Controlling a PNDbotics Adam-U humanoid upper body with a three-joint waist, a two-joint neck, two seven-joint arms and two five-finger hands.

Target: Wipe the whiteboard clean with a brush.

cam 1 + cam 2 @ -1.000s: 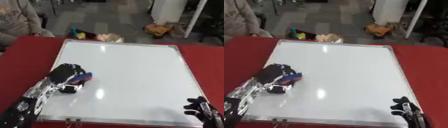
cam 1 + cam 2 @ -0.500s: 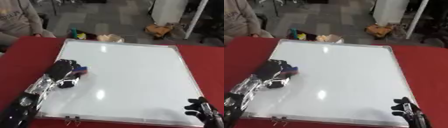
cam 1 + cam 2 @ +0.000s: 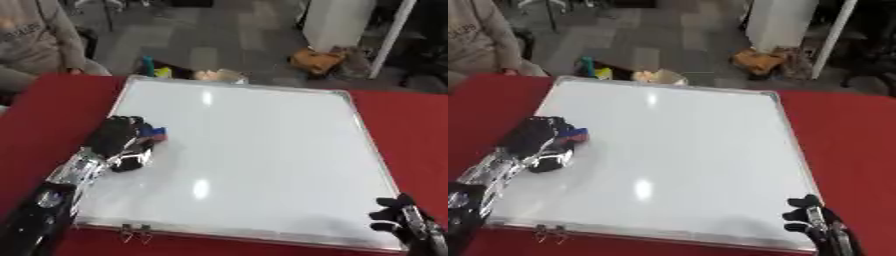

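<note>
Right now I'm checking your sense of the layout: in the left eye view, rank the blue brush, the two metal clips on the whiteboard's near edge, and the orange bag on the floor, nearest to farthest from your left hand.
1. Blue brush: in the left hand, on the whiteboard's left side.
2. Metal clips: near edge, left.
3. Orange bag: floor beyond the far edge, right.

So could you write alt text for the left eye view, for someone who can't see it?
A robot's black left hand is curled round a blue brush on the left side of a whiteboard lying flat on a red table. Its right hand shows at the lower right corner, by the board's edge.
</note>
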